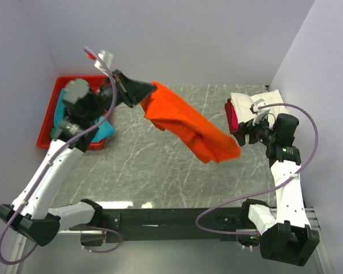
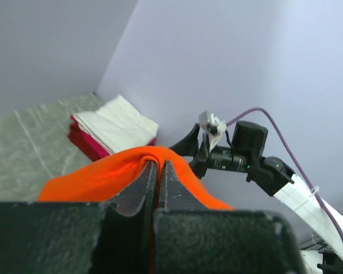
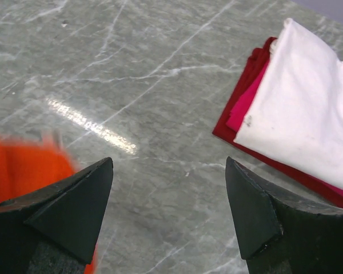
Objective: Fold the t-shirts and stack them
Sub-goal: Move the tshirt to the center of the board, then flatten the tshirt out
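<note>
My left gripper is shut on the bright orange t-shirt and holds it raised; the cloth hangs down to the right over the grey table. In the left wrist view the orange cloth bunches over the closed gripper. My right gripper is open and empty, just right of the shirt's hanging end. In the right wrist view the gripper is wide open, with orange cloth blurred at the left. A folded white t-shirt lies on magenta-red ones at the back right. A teal t-shirt lies in the tray.
A red plastic tray stands at the back left, partly hidden by my left arm. Walls close the table at the back and on both sides. The white and red stack also shows in the right wrist view and the left wrist view.
</note>
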Controlling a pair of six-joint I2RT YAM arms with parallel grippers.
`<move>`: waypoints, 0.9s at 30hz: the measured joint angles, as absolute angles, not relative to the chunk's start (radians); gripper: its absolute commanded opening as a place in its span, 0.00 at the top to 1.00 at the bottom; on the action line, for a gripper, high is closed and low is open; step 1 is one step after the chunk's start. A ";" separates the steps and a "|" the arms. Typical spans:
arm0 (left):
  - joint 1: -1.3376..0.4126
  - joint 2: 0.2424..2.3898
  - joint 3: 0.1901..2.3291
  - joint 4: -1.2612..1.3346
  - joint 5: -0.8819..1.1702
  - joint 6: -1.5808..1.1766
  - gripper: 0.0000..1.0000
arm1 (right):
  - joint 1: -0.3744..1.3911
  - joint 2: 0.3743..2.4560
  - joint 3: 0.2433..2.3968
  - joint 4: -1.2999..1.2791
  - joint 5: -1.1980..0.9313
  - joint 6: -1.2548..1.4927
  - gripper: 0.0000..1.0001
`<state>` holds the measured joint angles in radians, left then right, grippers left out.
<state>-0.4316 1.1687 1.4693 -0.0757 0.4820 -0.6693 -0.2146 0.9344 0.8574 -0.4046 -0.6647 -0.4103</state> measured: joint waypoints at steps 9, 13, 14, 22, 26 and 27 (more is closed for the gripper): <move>-0.433 1.367 0.978 0.043 0.294 -0.759 0.25 | -0.234 0.941 0.857 -0.412 -0.661 -0.433 0.15; -0.377 1.436 0.961 -0.125 0.135 -0.663 0.21 | -0.205 1.036 0.881 -0.538 -0.773 -0.579 0.19; -0.368 1.420 0.968 -0.153 0.109 -0.632 0.21 | -0.174 1.065 0.886 -0.583 -0.794 -0.630 0.20; -0.432 1.263 1.078 -0.316 0.126 -0.382 0.35 | 0.324 1.131 0.865 -0.728 -0.789 -0.876 0.22; -0.509 1.194 0.915 -0.319 0.180 -0.401 0.44 | 0.513 1.126 0.817 -0.710 -0.727 -0.884 0.24; -0.527 1.182 0.858 -0.322 0.189 -0.416 0.44 | 0.577 1.121 0.794 -0.691 -0.693 -0.877 0.25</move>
